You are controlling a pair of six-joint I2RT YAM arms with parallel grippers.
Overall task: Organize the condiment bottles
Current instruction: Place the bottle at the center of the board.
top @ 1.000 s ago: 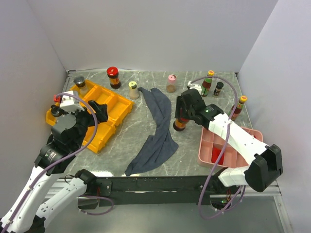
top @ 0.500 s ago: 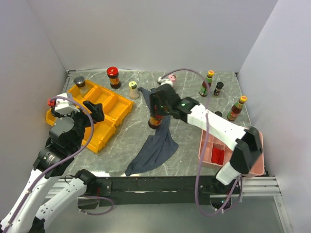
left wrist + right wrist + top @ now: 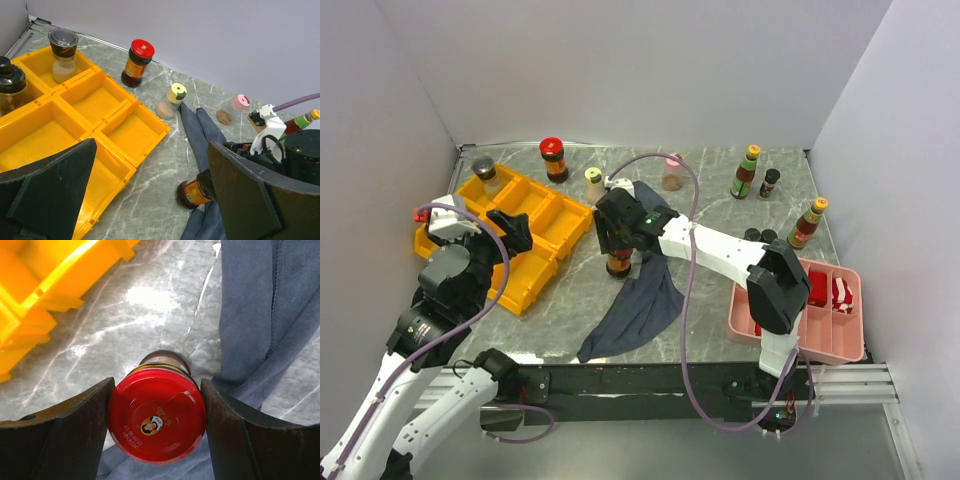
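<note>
left tool (image 3: 150, 167): nearest the arm bases. Jaws spread as wide as they go, nothing in them. It hovers over the near compartments of the yellow tray (image 3: 548, 222).
pink tray (image 3: 825, 335): near-right corner of the table (image 3: 575, 288). Holds red packets (image 3: 826, 290), which are not part of the job.
right tool (image 3: 156, 410): reaches across mid-table, jaws half closed and clamped on the red lid, one finger on each side.
held jar (image 3: 150, 426): red lid, dark body, hanging from the lid grip. It sits between the yellow tray's right wall and the cloth (image 3: 642, 285). It looks tilted in the left wrist view, base low over the table. Can't tell if the base touches.
step (judged): setting the jar down on the table beside the yellow tray.
how to do it well (judged):
- Keep the base clear of the tray wall.
- Bring the jar upright over a bare patch of table.
- Lower until the base sits flat, and only then let go.
- A lid-only grip lets the body swing, so move slowly.
risk (judged): the left tool hangs over the same tray, so keep the jar away from it. The cloth edge lies just beside the jar and may snag.
far side:
- A silver-capped shaker (image 3: 483, 170) already stands in the tray's far corner.
- A red-lidded jar (image 3: 553, 158), yellow-capped shaker (image 3: 594, 185) and pink-capped shaker (image 3: 672, 172) stand loose on the table.
- A slim bottle (image 3: 745, 172) and black-capped bottle (image 3: 770, 182) stand far right.
</note>
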